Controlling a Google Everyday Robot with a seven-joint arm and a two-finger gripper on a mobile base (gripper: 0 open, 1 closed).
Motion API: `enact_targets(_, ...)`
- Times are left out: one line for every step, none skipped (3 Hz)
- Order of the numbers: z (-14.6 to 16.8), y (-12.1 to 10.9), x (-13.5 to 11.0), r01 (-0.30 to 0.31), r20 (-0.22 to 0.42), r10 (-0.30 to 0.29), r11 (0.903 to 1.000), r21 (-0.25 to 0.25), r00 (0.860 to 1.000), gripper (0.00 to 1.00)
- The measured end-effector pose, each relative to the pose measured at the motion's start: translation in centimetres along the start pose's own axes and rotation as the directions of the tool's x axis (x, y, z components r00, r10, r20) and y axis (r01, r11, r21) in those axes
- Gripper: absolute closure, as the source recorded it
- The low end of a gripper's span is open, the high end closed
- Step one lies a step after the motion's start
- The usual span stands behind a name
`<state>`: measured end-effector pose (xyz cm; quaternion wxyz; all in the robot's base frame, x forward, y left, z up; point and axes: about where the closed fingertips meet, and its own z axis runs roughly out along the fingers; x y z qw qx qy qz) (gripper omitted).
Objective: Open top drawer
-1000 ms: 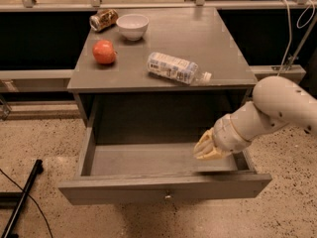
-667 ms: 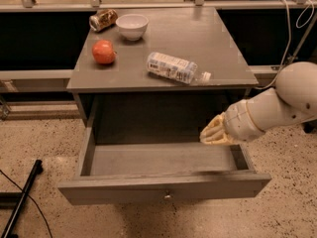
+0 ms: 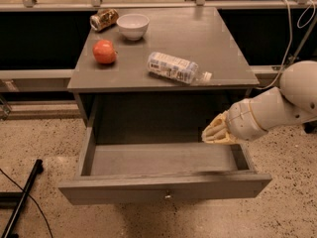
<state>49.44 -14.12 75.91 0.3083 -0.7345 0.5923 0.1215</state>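
Grey wood all round: the top drawer (image 3: 124, 192) stands pulled well out of the cabinet, its flat front towards me with the small brass knob (image 3: 168, 196) at the centre and its bare bottom showing. There is only the one camera view to go by. In it the gripper (image 3: 217, 131) hangs over the drawer's right-hand side, near the back corner and just under the edge of the cabinet top (image 3: 223, 48). A second ago it sat lower, down inside the drawer against the right wall; since then it has risen and drawn back to the right, while the drawer itself has not shifted. Whether the gripper is open or closed I cannot tell from here, though it seems to have hold of nothing. On the top lie a plastic bottle (image 3: 173, 67) on its side, a red apple (image 3: 104, 51), a white bowl (image 3: 132, 26) and a tipped can (image 3: 104, 19), all undisturbed. To my eye the opening is as good as done, and the arm is simply clearing away.
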Motion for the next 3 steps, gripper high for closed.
enact_targets(0.00,0.00,0.00,0.000,0.000,0.000,1.0000,0.000,1.000,0.24)
enact_targets(0.01,0.00,-0.01,0.000,0.000,0.000,1.0000,0.000,1.000,0.00)
enact_targets(0.01,0.00,-0.01,0.000,0.000,0.000,1.0000,0.000,1.000,0.00)
